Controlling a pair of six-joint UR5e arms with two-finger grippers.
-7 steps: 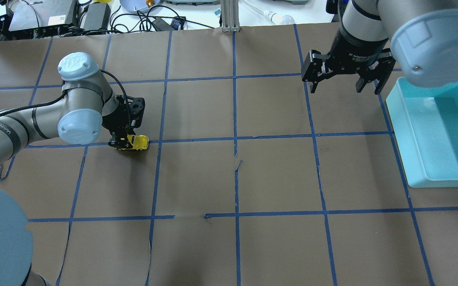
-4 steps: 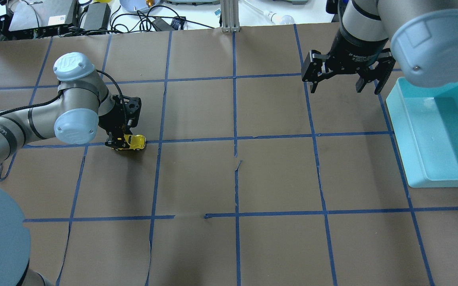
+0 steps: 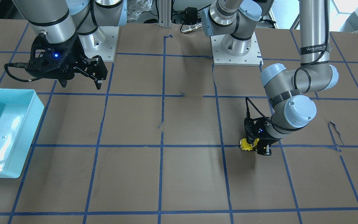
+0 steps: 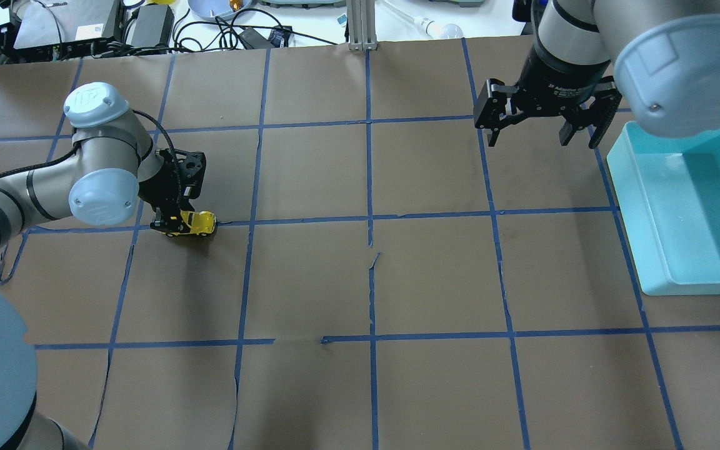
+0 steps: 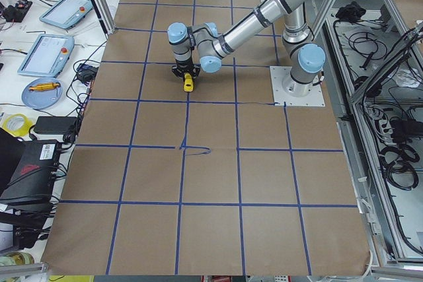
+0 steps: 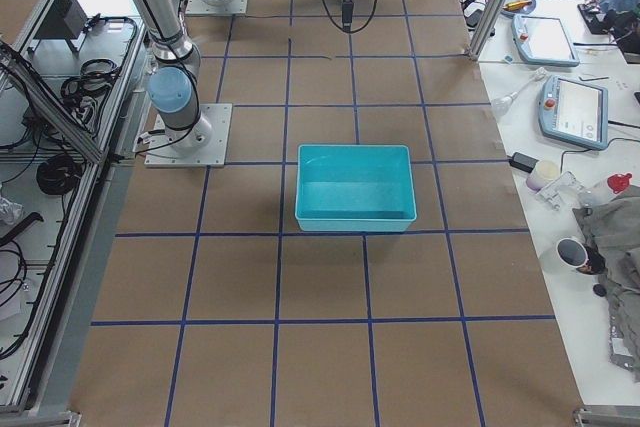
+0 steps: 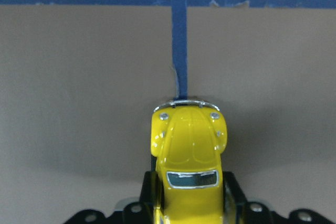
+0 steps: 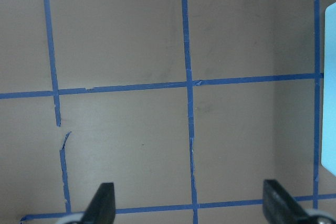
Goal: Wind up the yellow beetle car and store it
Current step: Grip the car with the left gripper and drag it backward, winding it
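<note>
The yellow beetle car (image 4: 192, 223) sits low on the brown table at the left, on a blue tape line. My left gripper (image 4: 175, 222) is shut on its rear half. The left wrist view shows the car's hood and windscreen (image 7: 190, 153) sticking out between my fingers (image 7: 233, 195). It also shows in the front-facing view (image 3: 248, 145) and in the exterior left view (image 5: 188, 82). My right gripper (image 4: 538, 136) is open and empty, held above the table at the far right, its fingertips (image 8: 102, 203) wide apart.
A light blue bin (image 4: 719, 262) stands on the right part of the table, empty, also in the front-facing view (image 3: 26, 137) and the exterior right view (image 6: 354, 226). Blue tape lines grid the table. Cables and devices (image 4: 85, 25) lie beyond the far edge.
My left gripper has dragged the car leftward along the tape line, a short way. The right arm has not moved.
</note>
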